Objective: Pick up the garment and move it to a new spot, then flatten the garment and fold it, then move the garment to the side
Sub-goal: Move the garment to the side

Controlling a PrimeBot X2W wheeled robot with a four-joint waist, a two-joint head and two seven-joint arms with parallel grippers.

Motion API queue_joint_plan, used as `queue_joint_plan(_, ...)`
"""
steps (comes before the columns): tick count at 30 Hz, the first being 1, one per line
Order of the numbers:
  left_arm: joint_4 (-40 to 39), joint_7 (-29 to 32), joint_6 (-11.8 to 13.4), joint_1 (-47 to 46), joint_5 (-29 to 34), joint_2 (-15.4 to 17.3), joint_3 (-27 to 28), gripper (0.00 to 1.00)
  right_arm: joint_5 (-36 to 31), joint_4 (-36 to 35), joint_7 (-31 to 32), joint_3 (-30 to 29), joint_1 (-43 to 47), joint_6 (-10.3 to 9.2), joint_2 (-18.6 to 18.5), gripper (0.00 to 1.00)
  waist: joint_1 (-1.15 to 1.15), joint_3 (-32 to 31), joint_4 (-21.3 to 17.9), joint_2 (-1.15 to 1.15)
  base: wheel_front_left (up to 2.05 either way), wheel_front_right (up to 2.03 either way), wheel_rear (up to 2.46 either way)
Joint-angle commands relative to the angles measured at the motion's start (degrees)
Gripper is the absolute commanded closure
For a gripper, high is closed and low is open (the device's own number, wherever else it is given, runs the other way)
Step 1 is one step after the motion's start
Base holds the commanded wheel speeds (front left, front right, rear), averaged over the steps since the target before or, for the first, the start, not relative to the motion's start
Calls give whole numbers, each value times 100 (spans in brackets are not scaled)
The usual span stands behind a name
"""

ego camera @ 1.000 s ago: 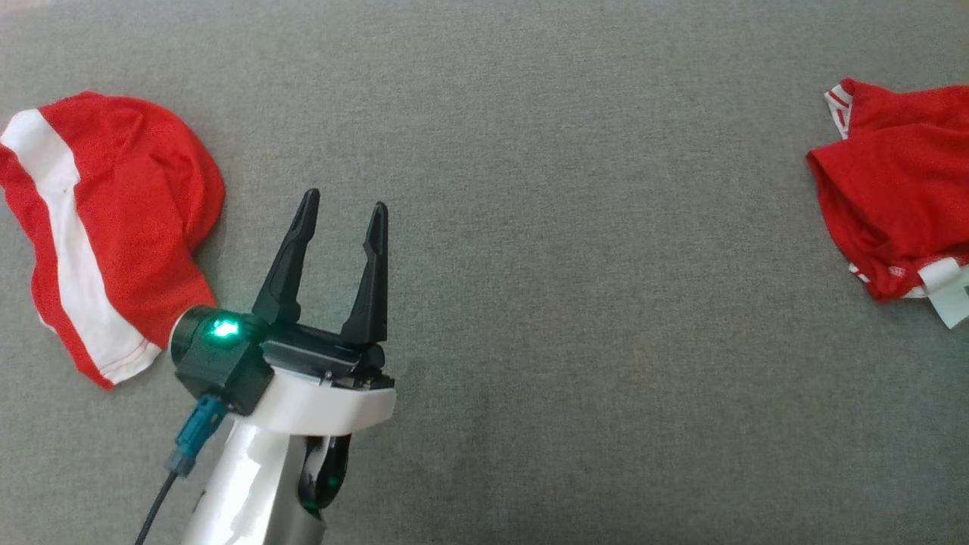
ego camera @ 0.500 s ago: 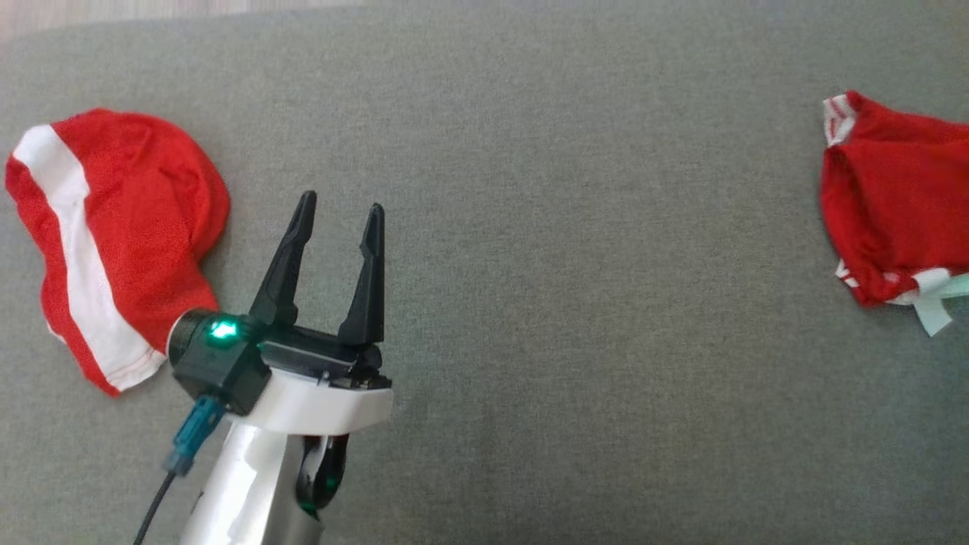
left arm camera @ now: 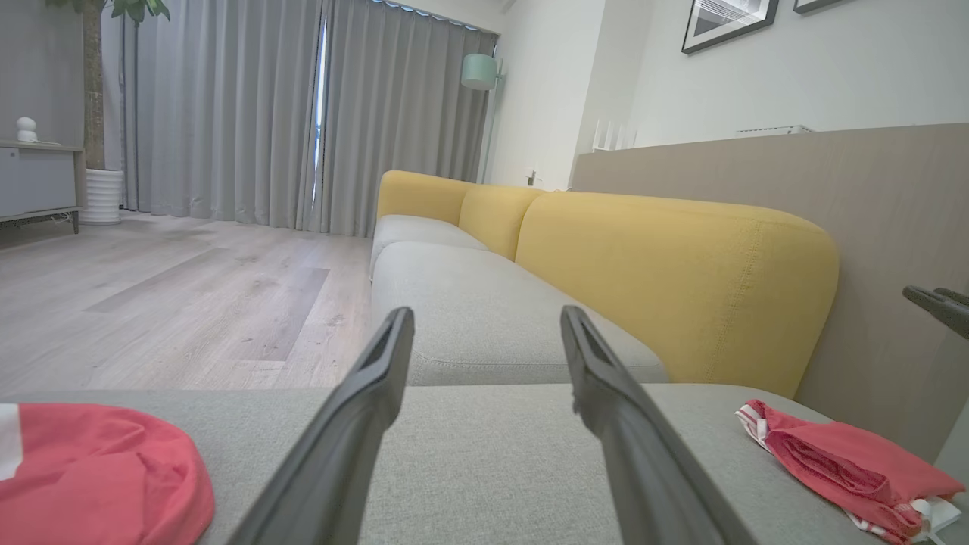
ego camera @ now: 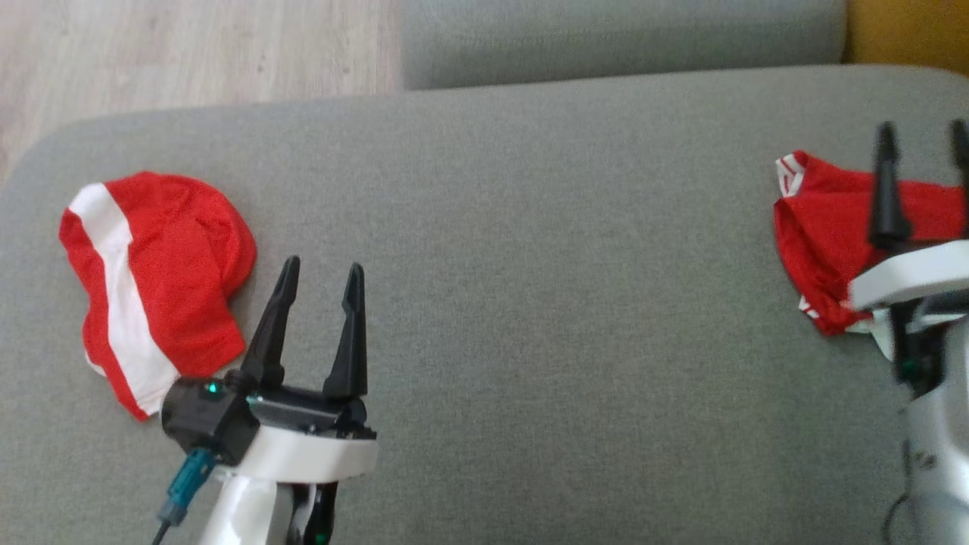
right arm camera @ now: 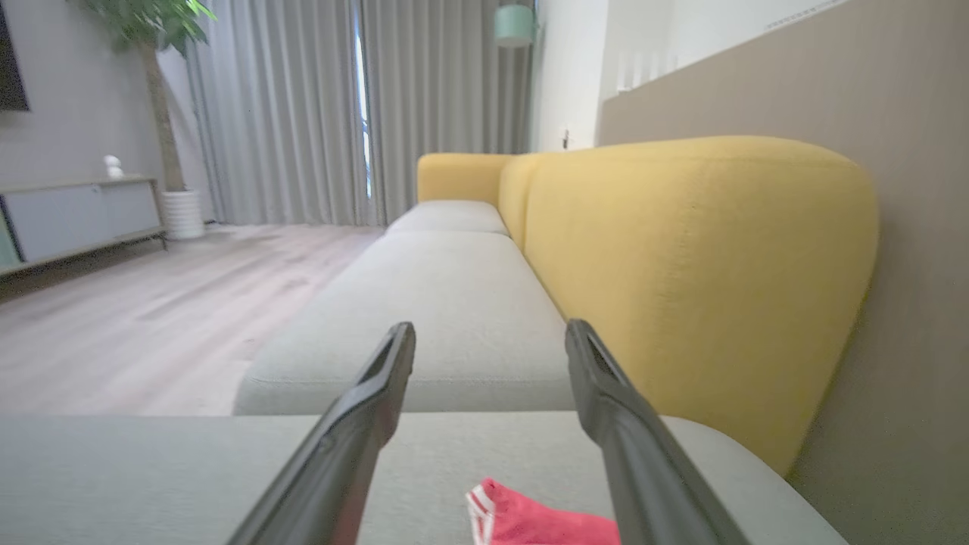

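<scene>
Left fingers (ego camera: 274,318) spread over grey cushion (ego camera: 530,265)

The left garment (ego camera: 174,280) is red with one broad white band. The right garment (ego camera: 821,227) is red too, its edge seemingly trimmed in thin white stripes. The cushion (ego camera: 530,303) is grey, the backrest (left arm camera: 666,272) yellow.
</scene>
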Motion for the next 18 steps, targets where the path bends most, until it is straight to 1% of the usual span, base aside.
queue_joint_plan(1, -167, -29, -15, -94, -59, 18, 225, 0, 78, -391, 46, 173, -10, -5, 92, 0, 1, -146, 4, 0, 0, 0, 0)
queue_joint_plan(5, -181, -29, -13, 36, -116, 18, 247, 0, 242, -1027, 193, 334, 379, -5, 497, 0, 1, -245, 27, 0, 0, 0, 0)
queue_joint_plan(9, -182, -29, -10, 148, -157, 18, 236, 0, 371, -1349, 155, 419, 844, -5, 789, 0, 1, -300, 60, 0, 0, 0, 0)
queue_joint_plan(13, -58, -29, 16, 269, -351, 18, 211, 0, 473, -1358, -293, 591, 1395, -5, 889, 0, 1, -338, 96, 0, 0, 0, 0)
queue_joint_plan(18, 141, -29, 22, 384, -388, 18, 183, 0, 635, -1082, -536, 726, 1789, -5, 904, 0, 1, -348, 87, 0, 0, 0, 0)
